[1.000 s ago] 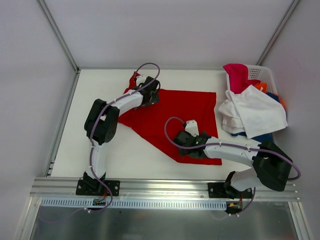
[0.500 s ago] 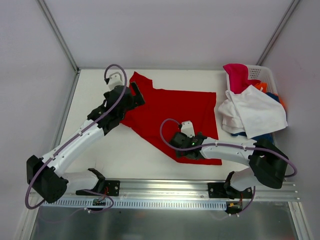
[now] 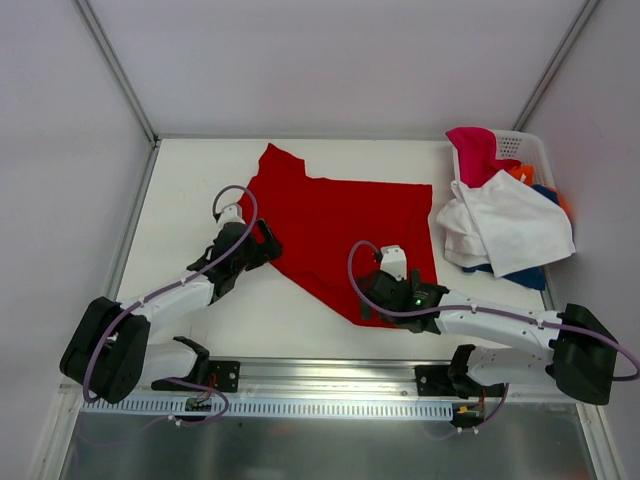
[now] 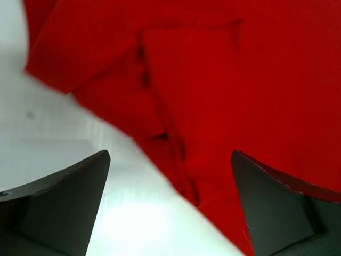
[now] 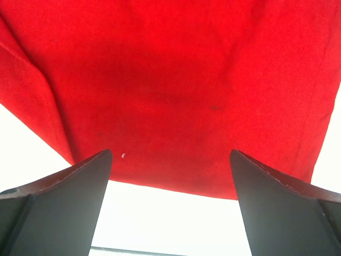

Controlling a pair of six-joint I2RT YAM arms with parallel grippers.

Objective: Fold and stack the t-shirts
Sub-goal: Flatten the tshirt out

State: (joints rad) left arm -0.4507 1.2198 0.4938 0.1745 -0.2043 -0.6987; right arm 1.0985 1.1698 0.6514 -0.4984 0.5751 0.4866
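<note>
Directly beneath the right gripper, jaws apart, runs the near hem of the red t-shirt; the left gripper, also apart, hovers over its left edge.

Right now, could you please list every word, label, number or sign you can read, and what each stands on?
None can be read in any view.
The red t-shirt is plain, with no print, also up close in both wrist views.
The white basket and the tees piled over it show no lettering.
The right arm shows only a small green light, no legible marking; the left arm shows none either.
</note>
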